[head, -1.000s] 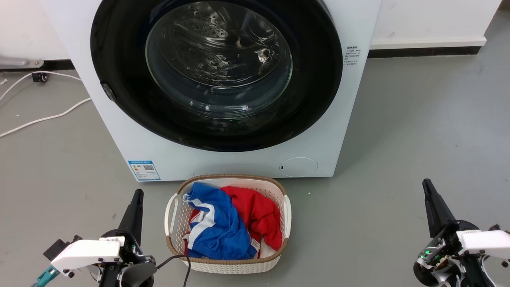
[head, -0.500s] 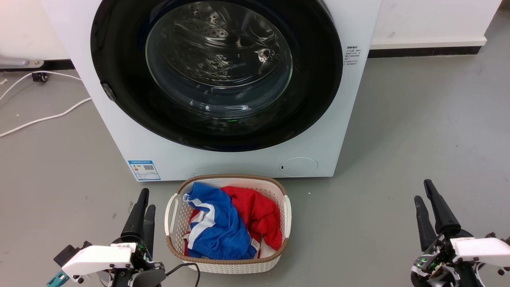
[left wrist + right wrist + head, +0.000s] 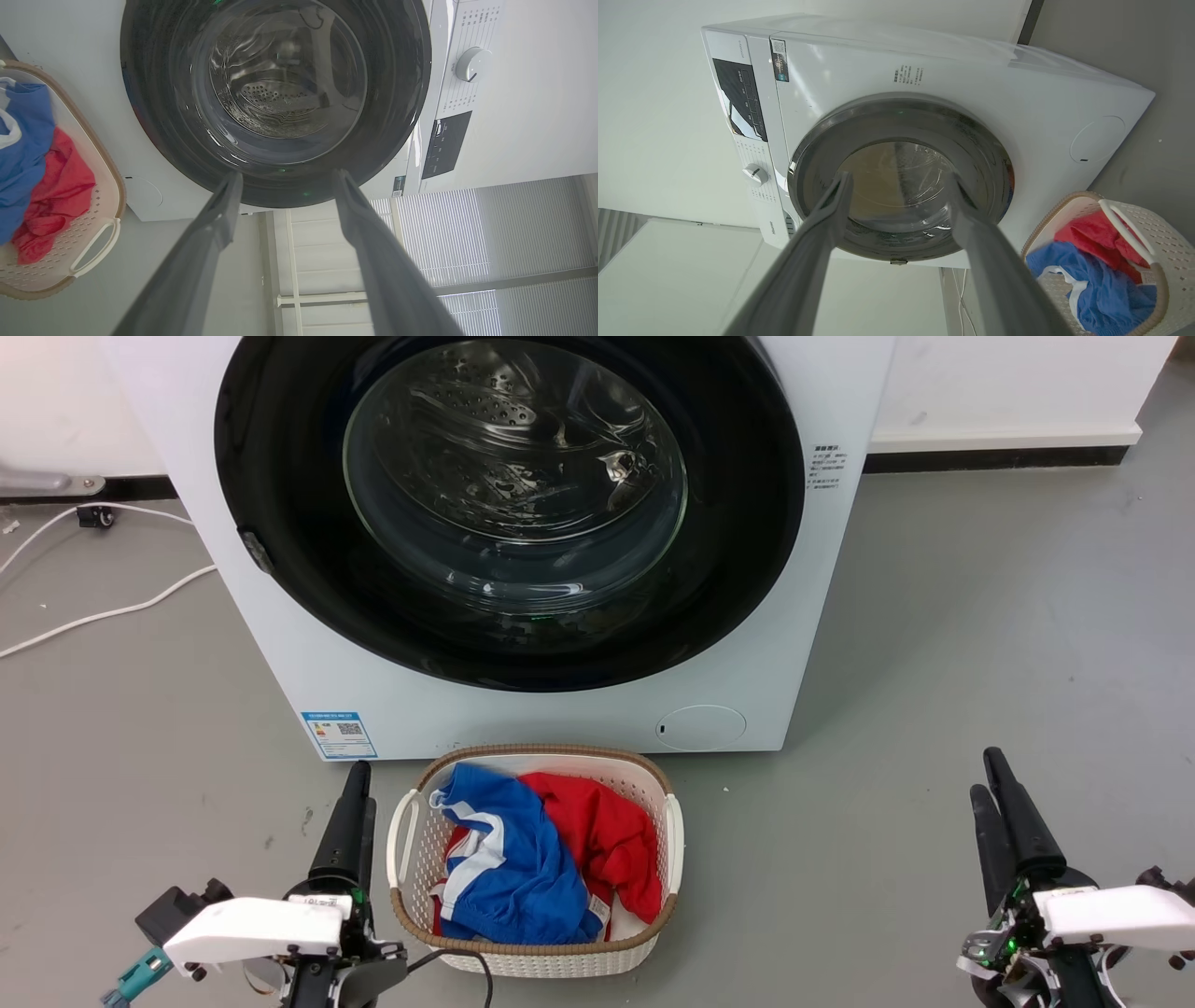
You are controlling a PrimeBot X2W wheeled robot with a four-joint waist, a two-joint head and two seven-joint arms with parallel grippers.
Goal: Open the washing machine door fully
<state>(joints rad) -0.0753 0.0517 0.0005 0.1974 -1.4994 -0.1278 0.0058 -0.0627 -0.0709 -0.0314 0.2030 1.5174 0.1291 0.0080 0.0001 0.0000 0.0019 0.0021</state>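
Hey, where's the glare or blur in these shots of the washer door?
Head view: sharp, with bright reflections streaking the glass of the washing machine door. Left wrist view: wide-angle bending, left gripper soft up close. Right wrist view: door washed-out grey, right gripper blurred.

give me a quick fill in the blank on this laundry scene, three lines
1. The washing machine door is ___ against the washing machine.
2. The basket holds a blue garment and a ___ one.
3. Of the left gripper and the right gripper, the ___ one is nearer the basket.
Missing words: shut; red; left.
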